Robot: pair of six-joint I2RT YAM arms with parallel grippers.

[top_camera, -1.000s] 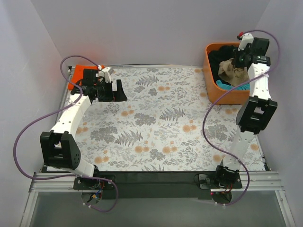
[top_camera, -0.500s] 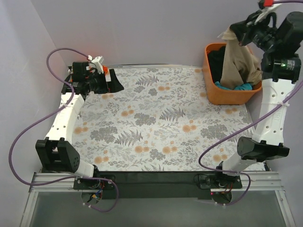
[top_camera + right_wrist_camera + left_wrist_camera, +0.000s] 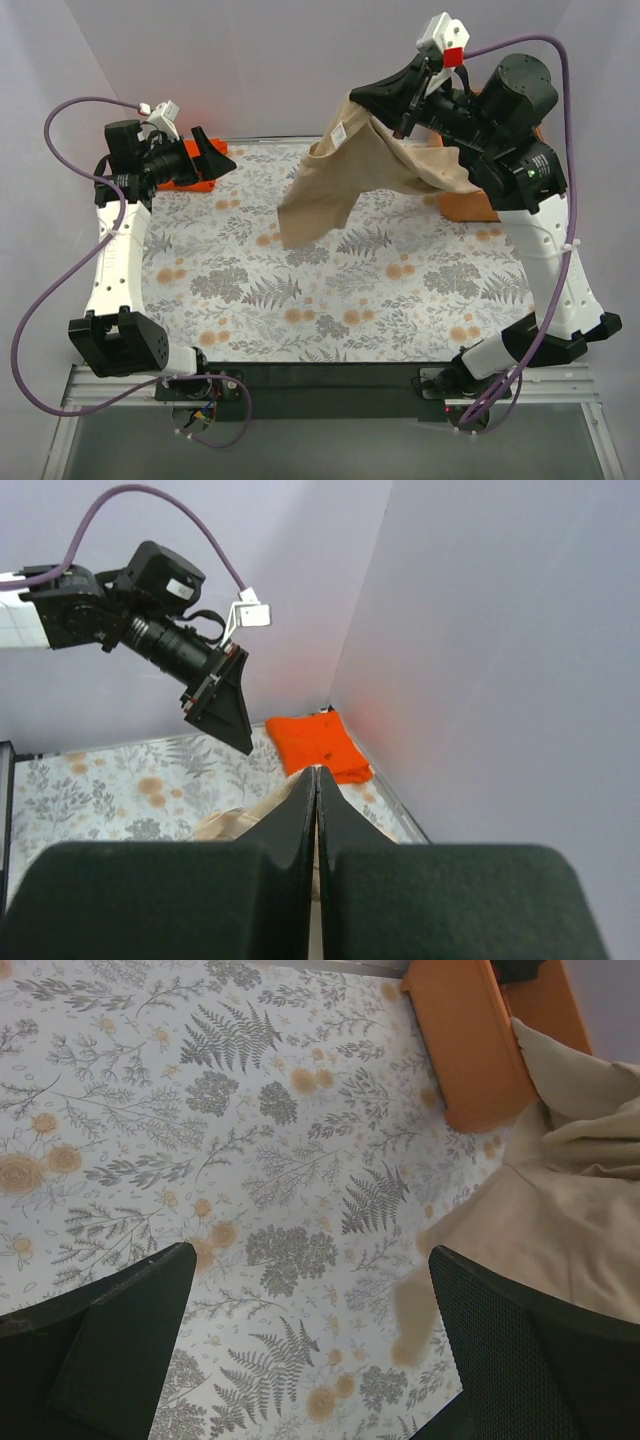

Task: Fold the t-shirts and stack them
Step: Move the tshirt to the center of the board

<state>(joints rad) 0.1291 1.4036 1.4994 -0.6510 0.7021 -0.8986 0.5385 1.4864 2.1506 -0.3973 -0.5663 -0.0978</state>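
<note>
My right gripper is shut on the tan t-shirt and holds it high above the table's back middle. The shirt hangs down to the left and trails right toward the orange tub. In the right wrist view the jaws are closed with tan cloth below them. A folded bright orange t-shirt lies in the back left corner and also shows in the right wrist view. My left gripper is open and empty just above it. The left wrist view shows the tan shirt to the right.
The floral table cover spans the work area. The orange tub stands at the back right, mostly hidden by my right arm, with dark cloth inside. Purple walls close in the left, back and right sides.
My right gripper has lifted the tan t-shirt out of the tub and swung it up and left over the table. My left arm has drawn back toward the left corner.
</note>
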